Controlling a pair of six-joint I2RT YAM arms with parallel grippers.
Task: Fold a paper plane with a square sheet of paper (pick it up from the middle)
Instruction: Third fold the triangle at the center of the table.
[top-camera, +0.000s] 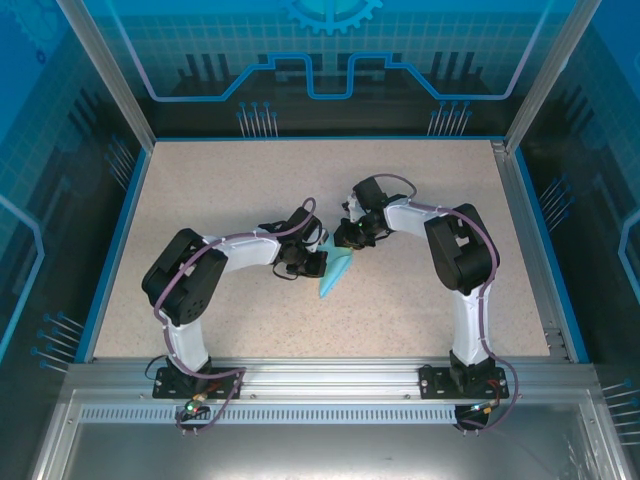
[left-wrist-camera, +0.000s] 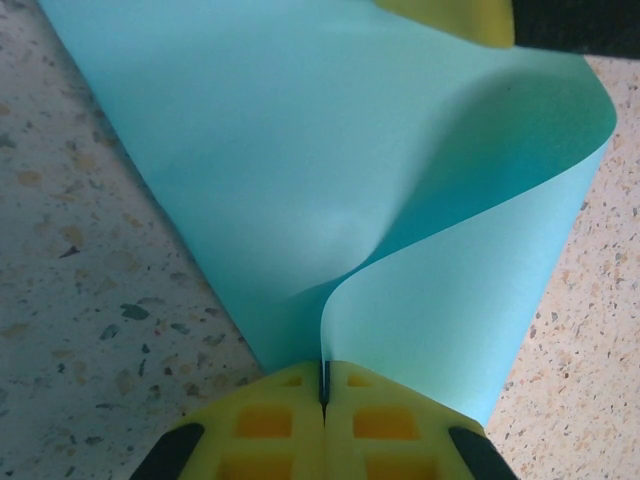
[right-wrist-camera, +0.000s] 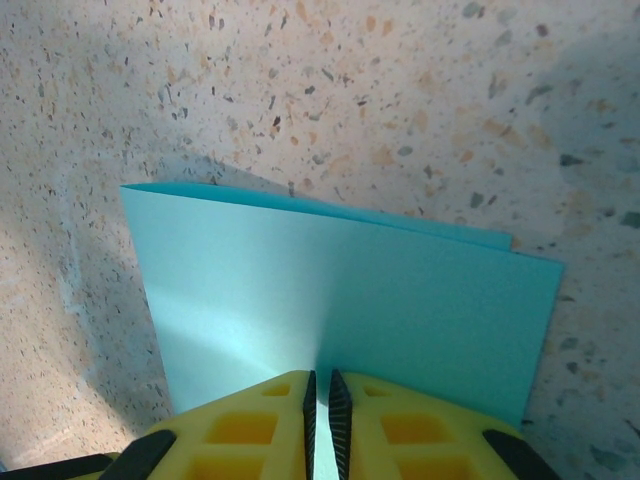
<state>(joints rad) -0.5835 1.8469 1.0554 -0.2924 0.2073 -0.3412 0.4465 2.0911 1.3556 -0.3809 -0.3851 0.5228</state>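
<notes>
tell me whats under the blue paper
The speckled table shows all around the paper, pinched by the left gripper. The patch straight beneath it is covered.

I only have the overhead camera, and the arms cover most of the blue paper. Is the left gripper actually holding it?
Observer: Yes. The left gripper is shut on one edge of the paper.
Operator: Is the sheet flat there?
Observer: No, it bows into a curve just past that grip.
Operator: And the right side?
Observer: The right gripper is still slightly open at a folded part, two layers with their far edges slightly offset.
</notes>
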